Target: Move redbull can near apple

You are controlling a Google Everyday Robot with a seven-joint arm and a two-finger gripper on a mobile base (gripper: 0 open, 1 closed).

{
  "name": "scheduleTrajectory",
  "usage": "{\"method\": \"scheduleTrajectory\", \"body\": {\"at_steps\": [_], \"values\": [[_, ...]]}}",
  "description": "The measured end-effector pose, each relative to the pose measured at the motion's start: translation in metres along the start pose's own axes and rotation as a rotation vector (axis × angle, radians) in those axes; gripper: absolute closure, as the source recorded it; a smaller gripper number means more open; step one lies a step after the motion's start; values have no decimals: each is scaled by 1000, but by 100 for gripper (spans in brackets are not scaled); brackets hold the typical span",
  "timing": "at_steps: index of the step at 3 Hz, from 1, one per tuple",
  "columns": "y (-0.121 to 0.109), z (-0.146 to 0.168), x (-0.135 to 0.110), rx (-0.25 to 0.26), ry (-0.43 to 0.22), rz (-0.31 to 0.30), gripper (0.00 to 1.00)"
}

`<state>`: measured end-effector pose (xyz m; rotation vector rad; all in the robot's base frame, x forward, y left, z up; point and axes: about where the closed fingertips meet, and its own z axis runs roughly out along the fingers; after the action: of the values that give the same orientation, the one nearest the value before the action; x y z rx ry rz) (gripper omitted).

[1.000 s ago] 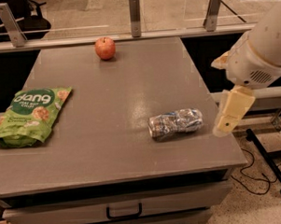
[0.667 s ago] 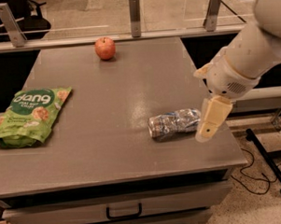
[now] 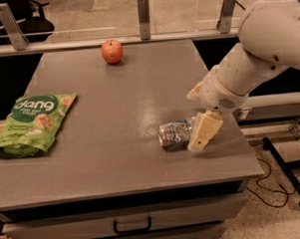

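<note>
Redbull can (image 3: 175, 134) lies front-right on table (image 3: 116, 143), well apart from apple (image 3: 112, 51) at far edge. Gripper (image 3: 201, 137) has swung in from the right onto can's right end. Spread wide. Pickup prob. next.

Gripper (image 3: 200, 137) low at the near right of the table (image 3: 114, 103), in front of the can (image 3: 173, 134); its right end hidden. Arm (image 3: 266, 41) cut off by right edge. Drawer front (image 3: 70, 229) below cut off at bottom edge. Bag (image 3: 33, 124): small print too small to read.
</note>
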<state>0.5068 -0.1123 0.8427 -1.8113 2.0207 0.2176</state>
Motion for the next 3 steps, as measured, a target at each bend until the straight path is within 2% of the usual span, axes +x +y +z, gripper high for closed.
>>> {"method": "scheduleTrajectory", "body": {"at_steps": [2, 3], "values": [[-16, 13, -9, -1, -13, -10, 64], [-45, -3, -8, 59, -12, -11, 88]]}}
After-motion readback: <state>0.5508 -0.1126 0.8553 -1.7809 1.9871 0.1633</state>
